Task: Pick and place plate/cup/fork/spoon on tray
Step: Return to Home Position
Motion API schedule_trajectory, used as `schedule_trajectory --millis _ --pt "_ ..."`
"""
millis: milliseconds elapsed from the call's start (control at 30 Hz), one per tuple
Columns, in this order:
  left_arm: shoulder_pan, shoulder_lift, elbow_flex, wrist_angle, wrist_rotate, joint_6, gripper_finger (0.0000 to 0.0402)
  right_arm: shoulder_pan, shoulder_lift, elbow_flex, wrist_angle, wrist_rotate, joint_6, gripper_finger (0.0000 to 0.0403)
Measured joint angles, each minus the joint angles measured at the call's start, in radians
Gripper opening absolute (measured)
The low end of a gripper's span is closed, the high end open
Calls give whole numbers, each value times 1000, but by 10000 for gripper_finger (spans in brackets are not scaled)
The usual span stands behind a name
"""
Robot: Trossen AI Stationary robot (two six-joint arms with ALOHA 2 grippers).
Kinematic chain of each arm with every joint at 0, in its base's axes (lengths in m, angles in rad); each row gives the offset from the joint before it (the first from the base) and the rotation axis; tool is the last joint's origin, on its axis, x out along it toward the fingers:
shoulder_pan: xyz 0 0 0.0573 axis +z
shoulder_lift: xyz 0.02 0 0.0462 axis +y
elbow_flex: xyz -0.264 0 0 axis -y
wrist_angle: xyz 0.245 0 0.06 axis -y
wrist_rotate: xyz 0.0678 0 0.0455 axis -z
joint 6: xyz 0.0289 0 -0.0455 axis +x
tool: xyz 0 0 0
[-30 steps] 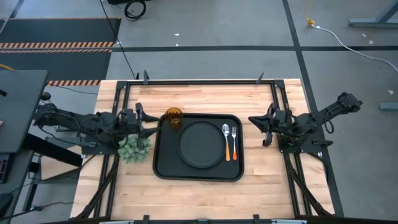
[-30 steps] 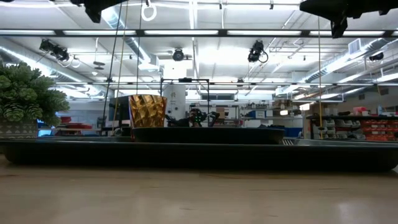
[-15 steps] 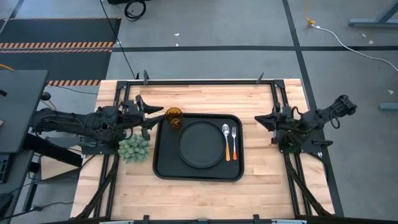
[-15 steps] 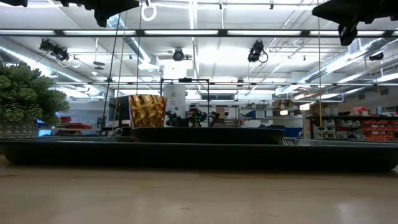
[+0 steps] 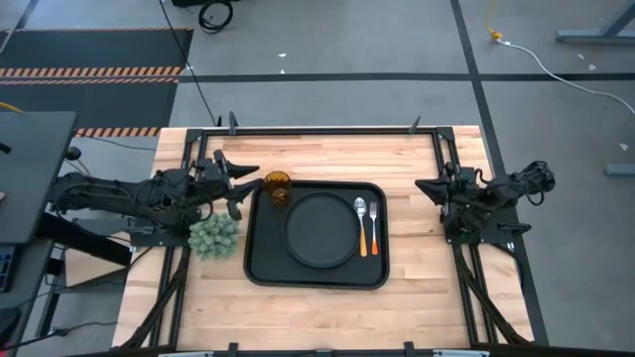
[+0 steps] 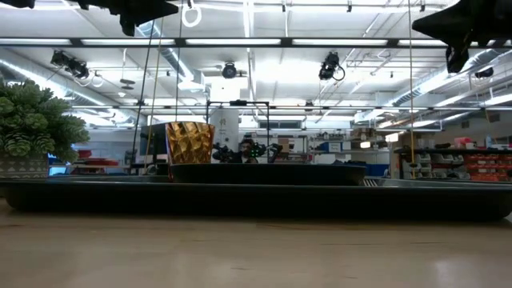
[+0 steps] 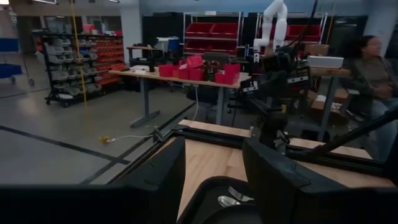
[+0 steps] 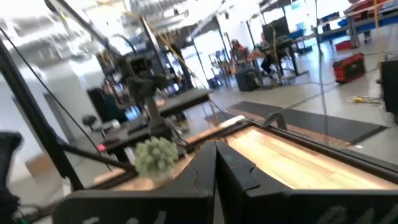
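You see the tray [image 5: 263, 268] holding the plate [image 5: 320, 229], cup [image 5: 277, 187], spoon [image 5: 360, 213] and fork [image 5: 372, 228] — left gripper [image 5: 234, 184] spread open, empty, beside the cup; right gripper [image 5: 425, 185] closed on nothing, off the tray's right

A pale butcher-block wooden table [image 5: 317, 307] stands on a grey concrete floor [image 5: 327, 40] crossed by dark taped lines [image 5: 357, 76]. Past the table's far left corner lies a black floor mat edged with orange-and-black hazard stripes [image 5: 94, 70]. A white cable [image 5: 496, 30] trails across the floor beyond the far right corner. Long fluorescent ceiling lights [image 6: 256, 42] run across the workshop. Red storage bins [image 7: 205, 28] fill dark shelving [image 7: 84, 62] along the walls, and a long wood-topped workbench carrying red boxes [image 7: 186, 74] stands mid-room. A seated person [image 7: 373, 68] is at the far side.
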Motion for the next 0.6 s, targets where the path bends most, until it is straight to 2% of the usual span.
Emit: schedule_trajectory --millis 300,433,600 --pt "0 89 0 29 0 -17 166 -1 5 -76 212 -16 -114 14" --pt "-2 151 0 93 2 -36 166 -1 5 -97 220 -12 -120 12" --pt "-2 168 0 138 23 -6 159 -1 5 -121 219 8 -113 14"
